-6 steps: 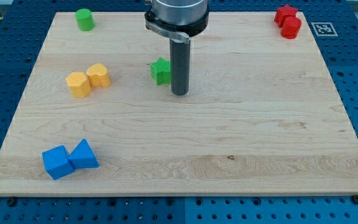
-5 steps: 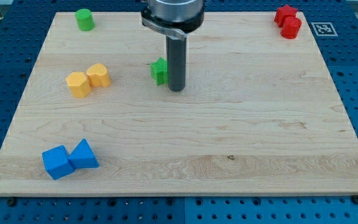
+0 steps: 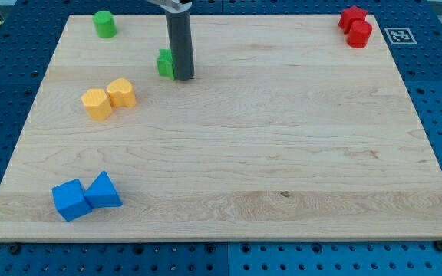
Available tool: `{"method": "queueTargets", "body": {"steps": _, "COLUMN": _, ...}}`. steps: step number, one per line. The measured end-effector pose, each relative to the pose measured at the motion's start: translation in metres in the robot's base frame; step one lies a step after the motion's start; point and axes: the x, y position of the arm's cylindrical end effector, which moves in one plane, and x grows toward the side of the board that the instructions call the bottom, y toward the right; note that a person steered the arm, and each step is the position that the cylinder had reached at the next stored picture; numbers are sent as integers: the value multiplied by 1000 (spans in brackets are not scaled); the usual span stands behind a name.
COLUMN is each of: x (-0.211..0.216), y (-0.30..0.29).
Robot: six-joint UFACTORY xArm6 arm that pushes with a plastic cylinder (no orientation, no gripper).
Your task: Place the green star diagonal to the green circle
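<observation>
The green star lies on the wooden board in the upper left part of the view, partly hidden by my rod. My tip touches the star's right side. The green circle, a short cylinder, stands near the board's top left corner, up and to the left of the star, apart from it.
Two yellow blocks sit side by side at the left, below the star. Two blue blocks sit at the bottom left. Two red blocks sit at the top right corner.
My tip has moved up and to the left, pushing the green star with it toward the green circle. The other blocks have not moved.
</observation>
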Motion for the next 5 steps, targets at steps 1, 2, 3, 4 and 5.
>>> {"method": "queueTargets", "body": {"steps": 1, "x": -23, "y": -14}}
{"method": "queueTargets", "body": {"steps": 2, "x": -36, "y": -39}}
{"method": "queueTargets", "body": {"steps": 3, "x": -55, "y": -62}}
{"method": "queueTargets", "body": {"steps": 4, "x": -64, "y": -85}}
{"method": "queueTargets", "body": {"steps": 5, "x": -34, "y": -87}}
